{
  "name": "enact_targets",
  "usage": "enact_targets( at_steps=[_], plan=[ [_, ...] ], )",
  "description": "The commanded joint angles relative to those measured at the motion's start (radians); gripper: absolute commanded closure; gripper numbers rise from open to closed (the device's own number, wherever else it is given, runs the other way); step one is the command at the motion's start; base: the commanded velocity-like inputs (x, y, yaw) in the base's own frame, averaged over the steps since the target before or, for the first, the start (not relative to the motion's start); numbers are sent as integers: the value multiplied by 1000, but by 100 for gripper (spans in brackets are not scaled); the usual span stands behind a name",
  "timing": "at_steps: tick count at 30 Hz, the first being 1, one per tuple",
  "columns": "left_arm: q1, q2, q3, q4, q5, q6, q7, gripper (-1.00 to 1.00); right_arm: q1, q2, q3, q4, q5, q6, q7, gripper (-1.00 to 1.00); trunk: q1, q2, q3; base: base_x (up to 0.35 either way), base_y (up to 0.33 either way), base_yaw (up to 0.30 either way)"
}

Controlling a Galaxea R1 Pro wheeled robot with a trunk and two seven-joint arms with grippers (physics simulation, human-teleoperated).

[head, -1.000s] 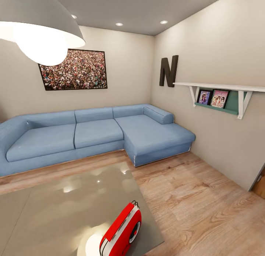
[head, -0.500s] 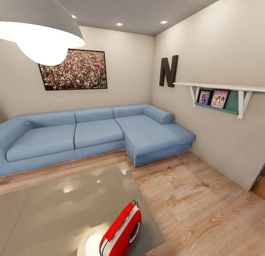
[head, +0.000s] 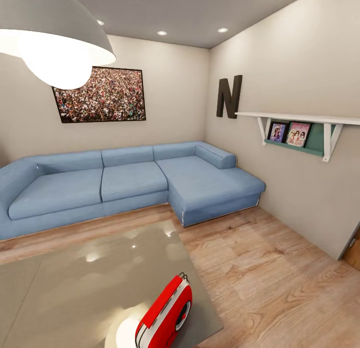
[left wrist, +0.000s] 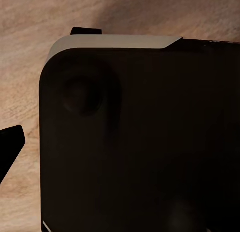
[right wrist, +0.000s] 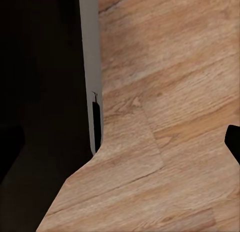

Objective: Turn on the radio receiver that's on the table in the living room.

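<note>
Head view: the radio receiver (head: pixel 165 315) stands upright on the desk (head: pixel 85 283), at the near right corner of the glossy top, close to the right edge. Its long axis runs diagonally, from near-left toward far-right; the dial face points right, out over the wood floor (head: pixel 280 278), wire handle on top. The blue sofa (head: pixel 125 180), crowd photo (head: pixel 100 94) and letter N (head: pixel 229 96) are well beyond it, so this is the living room. The radio sits low and slightly left of centre in this view, so my guess is the left arm is nearer, though the dial side faces the right one. Left wrist view: a dark rounded body with a pale top edge (left wrist: pixel 117 42) blocks most of the frame, wood floor behind; a dark tip sits at the edge, possibly a finger; can't tell whether the left end effector is spread or closed. Right wrist view: dark panel with a pale edge strip (right wrist: pixel 90 67), wood floor beside it, a dark tip at the frame edge; right end effector state also can't tell. No radio in either wrist view, so both arms look well apart from it.
</note>
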Motion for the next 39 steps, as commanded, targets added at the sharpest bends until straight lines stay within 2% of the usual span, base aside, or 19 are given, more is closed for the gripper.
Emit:
enact_targets(
  at_steps=[1,21,39],
  plan=[
    [0,0,0,0,0,0,0,-100,0,0,0,0,0,0,0,-100,0,0,0,0,0,0],
    [0,3,0,2,3,-2,0,-100,-1,3,1,-16,5,15,-13,-100,0,0,0,0,0,0],
    [0,2,0,2,2,-2,0,-100,-1,18,3,-20,11,9,-12,-100,0,0,-26,0,0,0]
  ],
)
